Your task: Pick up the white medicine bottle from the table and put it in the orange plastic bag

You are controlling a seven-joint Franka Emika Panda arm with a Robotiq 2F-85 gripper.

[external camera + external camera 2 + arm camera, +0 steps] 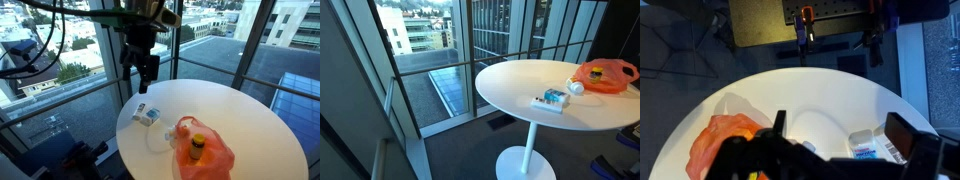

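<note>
The white medicine bottle (576, 88) is a small white shape on the round white table (510, 85), just beside the orange plastic bag (605, 75). In the wrist view the bottle (808, 146) peeks out at the edge of the gripper body. The crinkled bag (208, 152) lies on the table (250, 115) and a dark bottle with a yellow cap (197, 146) sits in it. My gripper (148, 76) hangs open and empty above the table's far edge, over the blue-and-white pack (147, 115). In the wrist view its jaws (840, 132) are spread wide, with the bag (725, 140) to their left.
The flat blue-and-white pack (868, 148) lies near the table edge and also shows in an exterior view (552, 99). Glass walls and a railing surround the table, with a drop to the floor past the rim (700, 100).
</note>
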